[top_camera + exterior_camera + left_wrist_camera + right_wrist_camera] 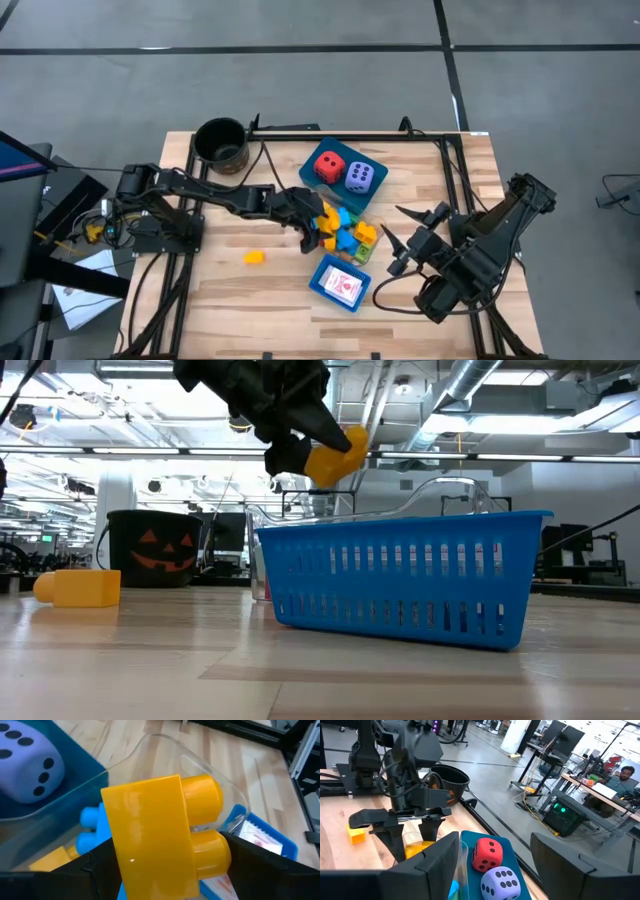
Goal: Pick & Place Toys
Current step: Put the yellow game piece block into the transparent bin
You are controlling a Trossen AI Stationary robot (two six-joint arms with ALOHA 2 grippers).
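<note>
Left tool (313, 226) is clamped on a yellow brick (160, 837) held in the air above the brick pile (345, 232), while right tool (402, 240) waits spread open near the table's (230, 300) right side.

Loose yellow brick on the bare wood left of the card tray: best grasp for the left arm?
Judging by its pose, go top-down. The loose yellow brick lies alone on the table, nothing touching it, so its side faces are free. Pinch the blocky body across its flat sides, not the round studs at its end in the low view. The left gripper first has to release the held yellow brick.
</note>
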